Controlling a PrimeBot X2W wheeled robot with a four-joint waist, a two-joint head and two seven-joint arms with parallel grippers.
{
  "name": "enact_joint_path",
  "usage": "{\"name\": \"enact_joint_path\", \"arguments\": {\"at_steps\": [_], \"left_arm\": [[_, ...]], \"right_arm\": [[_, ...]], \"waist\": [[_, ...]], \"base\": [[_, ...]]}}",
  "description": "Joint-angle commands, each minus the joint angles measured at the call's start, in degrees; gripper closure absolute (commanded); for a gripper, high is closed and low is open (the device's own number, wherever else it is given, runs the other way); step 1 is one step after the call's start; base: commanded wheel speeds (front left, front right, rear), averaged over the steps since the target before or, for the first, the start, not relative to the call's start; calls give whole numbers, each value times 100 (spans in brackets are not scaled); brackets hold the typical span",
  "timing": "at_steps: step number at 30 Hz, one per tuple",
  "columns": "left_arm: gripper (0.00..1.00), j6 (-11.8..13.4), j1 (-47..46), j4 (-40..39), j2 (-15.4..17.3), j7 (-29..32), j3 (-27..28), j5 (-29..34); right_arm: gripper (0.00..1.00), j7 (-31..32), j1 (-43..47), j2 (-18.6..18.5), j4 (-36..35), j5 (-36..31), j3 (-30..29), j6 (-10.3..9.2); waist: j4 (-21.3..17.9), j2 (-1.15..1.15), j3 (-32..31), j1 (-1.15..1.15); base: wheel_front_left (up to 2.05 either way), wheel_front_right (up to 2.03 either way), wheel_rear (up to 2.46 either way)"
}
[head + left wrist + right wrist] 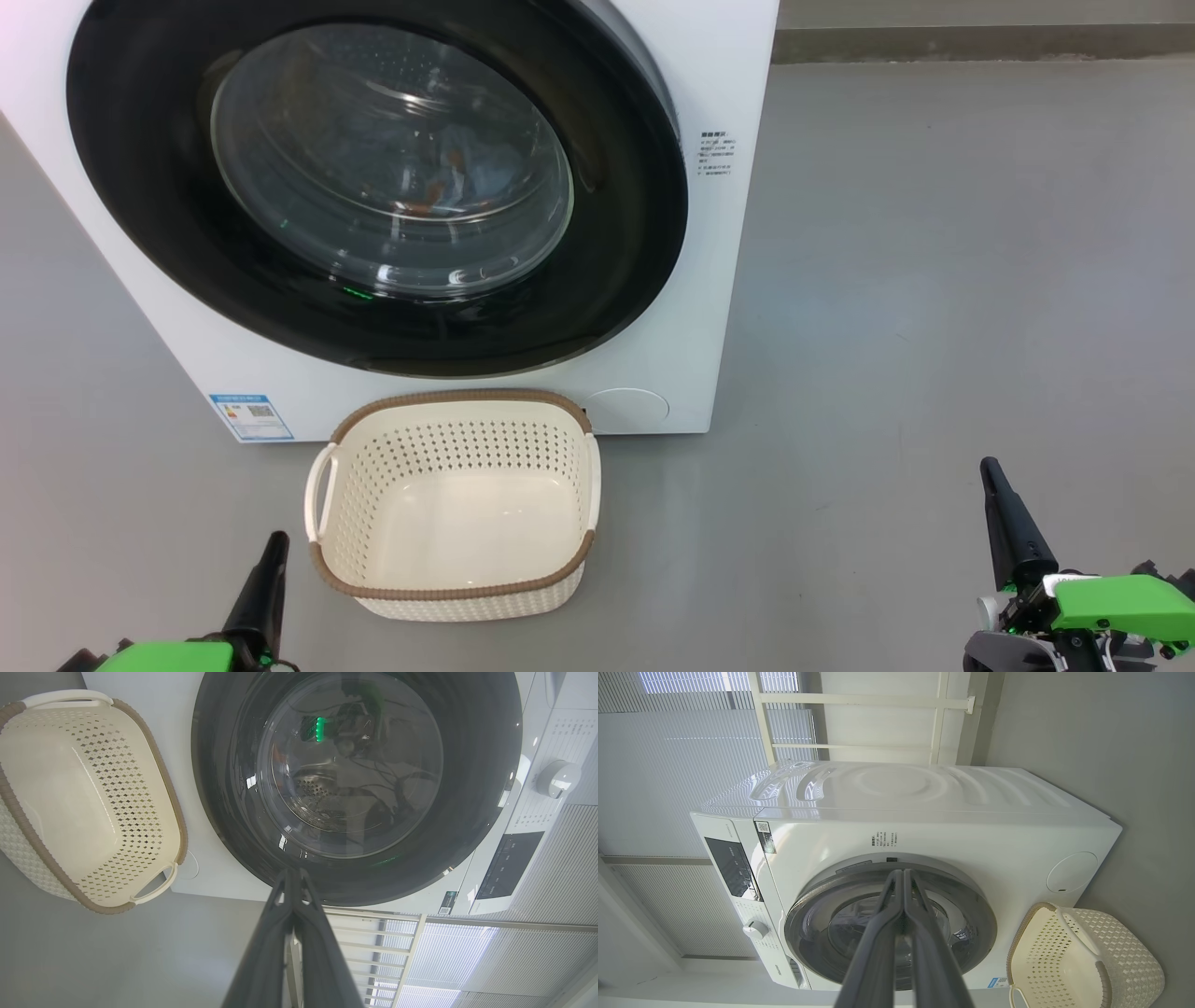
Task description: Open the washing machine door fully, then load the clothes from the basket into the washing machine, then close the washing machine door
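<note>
On the bare grey floor [934, 280], the washing machine [728, 280] stands at twelve o'clock, with window blinds [668, 788] behind it. The washing machine door [616, 233] sits closed, the clothes [448, 182] dim behind its glass. The basket [448, 591] rests at six o'clock, just beside the machine. At seven the left gripper [278, 539] and at four the right gripper [988, 465] are both pinched together, holding nothing.

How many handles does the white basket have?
2. One handle is on the basket's end at the top of the left wrist view. The other handle is on the opposite end, lower in that view, beside the washing machine.
</note>
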Motion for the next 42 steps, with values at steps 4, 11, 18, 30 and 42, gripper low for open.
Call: {"name": "enact_joint_path", "arguments": {"at_steps": [4,11,18,30,42], "left_arm": [[100,-15,-235,-167,149,34,197,-41],[100,-15,-235,-167,149,34,197,-41],[100,-15,-235,-167,149,34,197,-41],[100,-15,-235,-167,149,34,196,-42],[100,-15,-235,-167,149,34,196,-42]], "right_arm": [[100,42,-48,-4,-172,-12,137,-6],[100,44,-48,-3,-172,-13,135,-6],[100,45,-48,-2,-172,-15,133,-6],[100,47,-48,0,-172,-17,131,-6],[100,49,-49,1,-172,-19,129,-6]], "waist": [[0,0,0,0],[0,0,0,0],[0,0,0,0],[0,0,0,0],[0,0,0,0]], "base": [[0,0,0],[0,0,0],[0,0,0],[0,0,0],[0,0,0]]}}
